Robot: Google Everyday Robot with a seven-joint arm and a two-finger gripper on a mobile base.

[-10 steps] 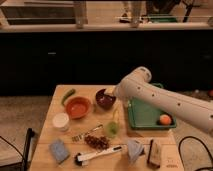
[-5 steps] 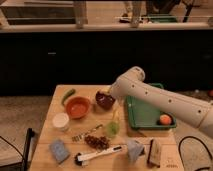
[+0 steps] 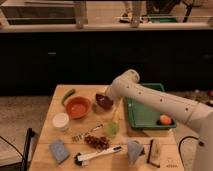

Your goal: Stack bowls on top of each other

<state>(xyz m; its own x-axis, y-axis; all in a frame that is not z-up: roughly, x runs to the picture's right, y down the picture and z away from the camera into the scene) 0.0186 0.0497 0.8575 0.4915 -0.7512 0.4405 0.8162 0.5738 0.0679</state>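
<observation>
Logged gripper [image 3: 108,96] at the end of the white arm [image 3: 160,102], low over the desk [image 3: 86,90] at the 1 o'clock edge of the maroon bowl [image 3: 104,102]; cannot tell whether touching. Read jaws as spread wide, nothing lifted between them. Found maroon bowl upright on the desk, just beside the orange bowl [image 3: 78,107] at its 3 o'clock, not stacked. Placed orange bowl toward 10 o'clock of the desk centre, upright. Noted white tub [image 3: 60,121] at 7 o'clock of the orange bowl. Noted green tray [image 3: 142,114] at 3 o'clock of the maroon bowl, with a small orange ball [image 3: 165,119] in its 4 o'clock corner. Marked dark grapes [image 3: 96,141] and brush [image 3: 97,155] toward 6 o'clock.
</observation>
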